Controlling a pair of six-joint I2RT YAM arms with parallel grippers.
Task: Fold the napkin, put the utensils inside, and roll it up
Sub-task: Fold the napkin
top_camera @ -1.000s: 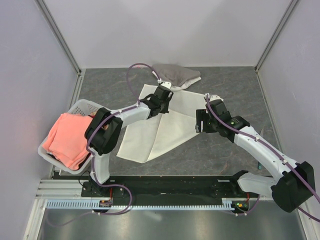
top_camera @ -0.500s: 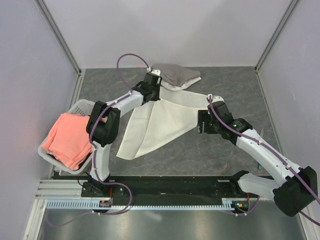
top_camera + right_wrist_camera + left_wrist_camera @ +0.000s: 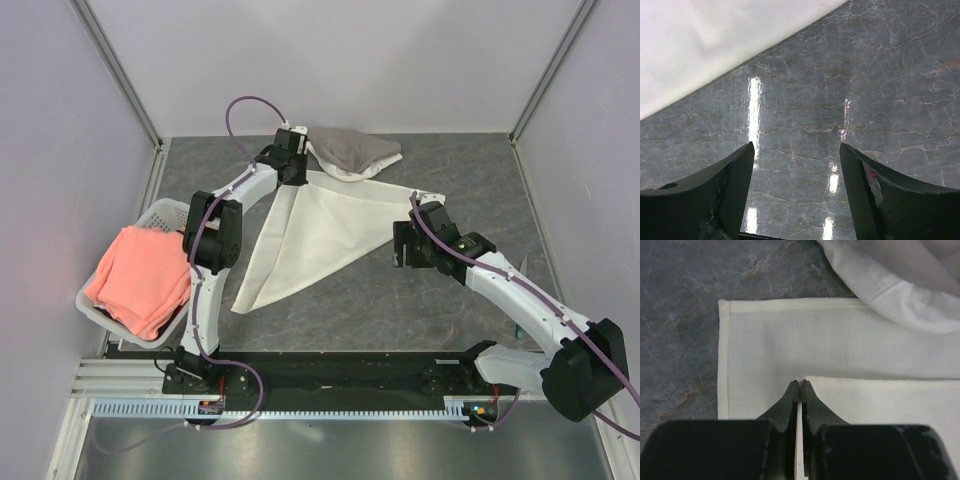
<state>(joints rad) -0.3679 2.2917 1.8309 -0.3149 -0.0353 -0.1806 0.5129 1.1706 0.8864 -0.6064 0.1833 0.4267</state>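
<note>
The left arm reaches long and low across the table (image 3: 480,180), elbow near the white basket (image 3: 160,212), wrist ending at the far side. There the left gripper (image 3: 289,168) has its jaws pressed together on a corner of the napkin (image 3: 320,225). In the left wrist view a thin strip of cream cloth shows between the two dark fingers (image 3: 785,407), and it belongs to the upper layer, whose hemmed edge runs off to the right. The lower layer lies flat beneath, its corner to the left of the jaws.

The napkin lies folded into a long triangle in the middle of the table, its point toward the near-left. Its far edge just touches the grey-and-white cloth heap (image 3: 355,150).

The right arm bends at the elbow and angles inward. The right gripper (image 3: 401,246) hovers just beside the napkin's right corner, jaws spread wide over bare stone-patterned surface and holding nothing.

A salmon-pink cloth (image 3: 140,280) fills the basket at the left edge. The left arm's wrist hides the napkin's far-left corner from above.
</note>
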